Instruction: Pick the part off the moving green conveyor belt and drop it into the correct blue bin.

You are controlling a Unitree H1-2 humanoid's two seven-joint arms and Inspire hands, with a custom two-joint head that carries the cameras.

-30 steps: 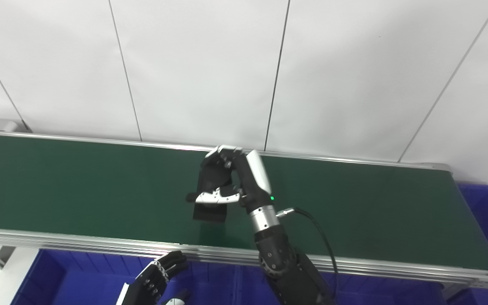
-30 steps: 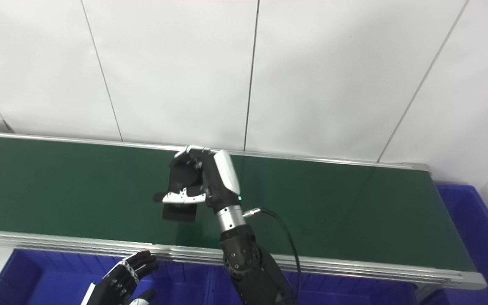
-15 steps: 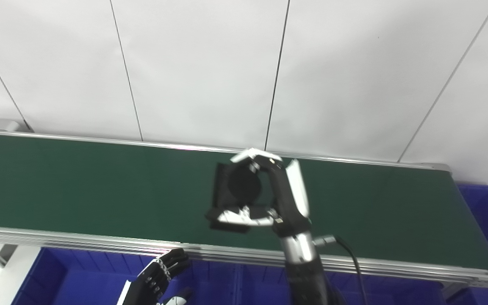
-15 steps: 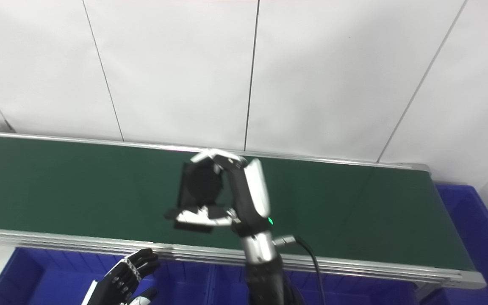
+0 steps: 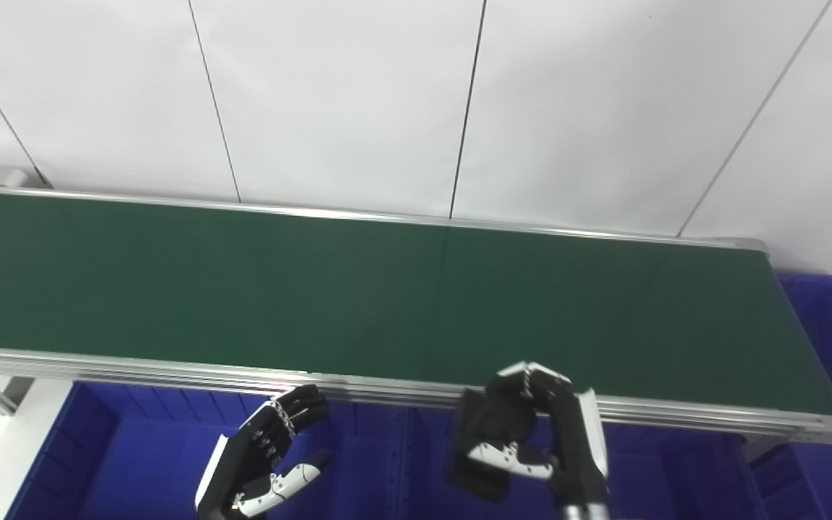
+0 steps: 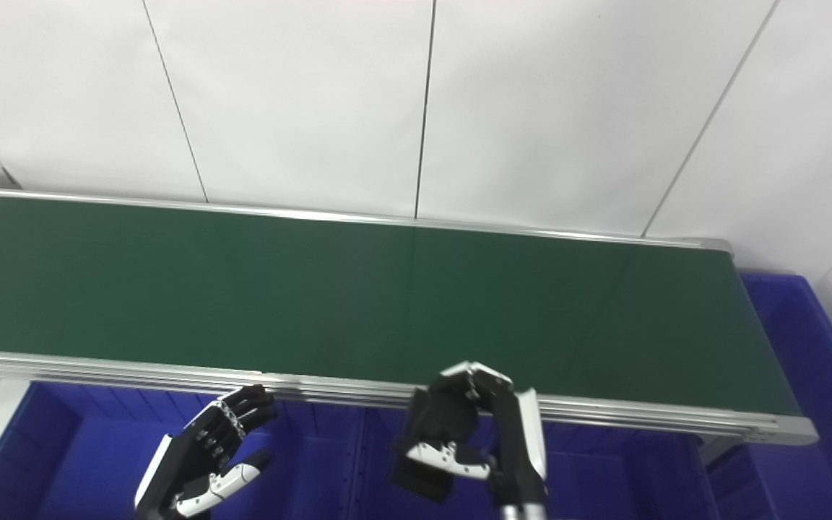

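Observation:
My right hand (image 5: 539, 433) is shut on a flat black part (image 5: 479, 449), fingers over its top and thumb across its front. It holds the part in front of the belt's near rail, above a blue bin (image 5: 647, 469); it shows too in the right eye view (image 6: 484, 437). The green conveyor belt (image 5: 315, 289) carries nothing. My left hand (image 5: 264, 462) is open and empty, fingers spread, low over the blue bin at the lower left (image 5: 134, 462). The right arm is mostly out of frame.
The belt's aluminium near rail (image 5: 170, 370) runs across the picture between the belt and the bins. Another blue bin (image 5: 831, 339) stands past the belt's right end. A white panelled wall (image 5: 387, 101) rises behind the belt.
My right hand has carried the black part off the belt, toward me and to the right, down over the bins. The camera has tilted, so the belt sits higher. The left hand has barely moved.

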